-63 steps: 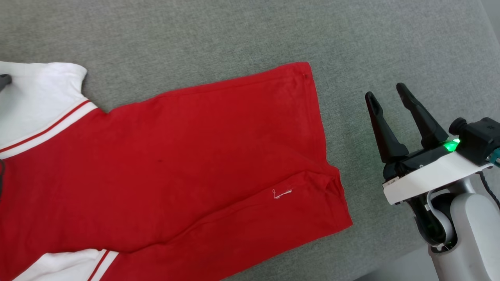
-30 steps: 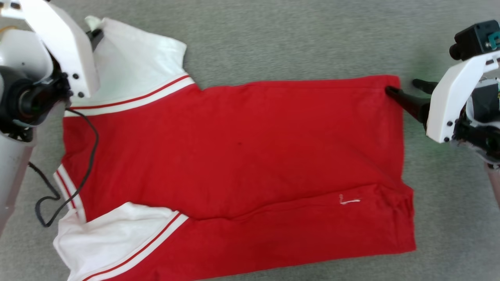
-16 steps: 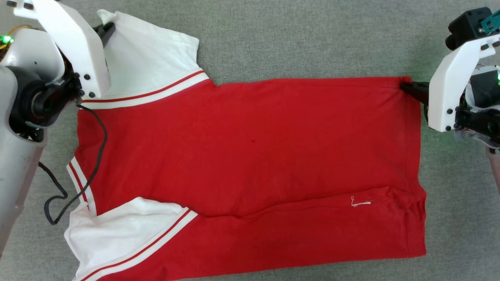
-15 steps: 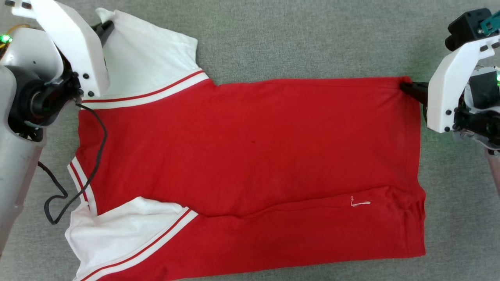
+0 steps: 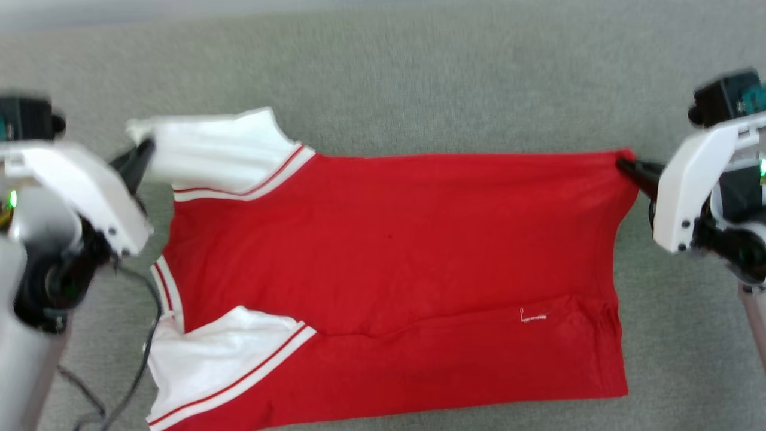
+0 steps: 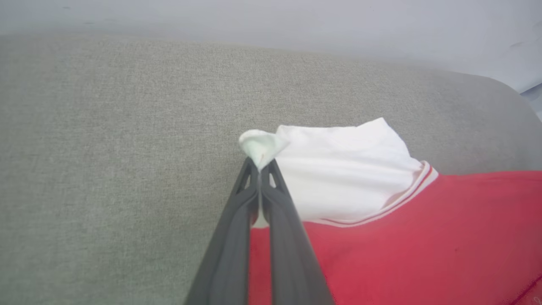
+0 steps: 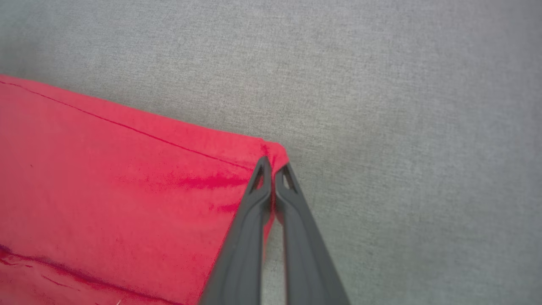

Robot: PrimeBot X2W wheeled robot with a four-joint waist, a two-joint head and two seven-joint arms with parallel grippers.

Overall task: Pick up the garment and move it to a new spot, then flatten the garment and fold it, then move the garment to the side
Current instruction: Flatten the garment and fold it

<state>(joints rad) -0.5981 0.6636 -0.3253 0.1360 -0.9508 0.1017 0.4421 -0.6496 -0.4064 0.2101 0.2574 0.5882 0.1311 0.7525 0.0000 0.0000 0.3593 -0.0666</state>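
Note:
The garment (image 5: 389,251), a red jersey with white sleeves and striped trim, lies spread on the grey cushion, its far edge pulled taut between both grippers. My left gripper (image 5: 140,155) is shut on the tip of the far white sleeve (image 6: 262,146), which is drawn out to the left. My right gripper (image 5: 625,163) is shut on the far right hem corner (image 7: 273,154), and the cloth there rises off the surface. The near white sleeve (image 5: 215,347) lies folded over the red body. A small white thread mark (image 5: 532,317) sits near the right hem.
Grey fabric cushion (image 5: 419,78) extends beyond the garment on all sides. A pale wall (image 6: 296,21) stands behind the cushion's rounded back edge. A black cable (image 5: 140,365) hangs from my left arm by the near sleeve.
The right gripper closed on the hem corner. Both grippers have lifted the far edge, stretching the far sleeve leftward; the head view has shifted too.

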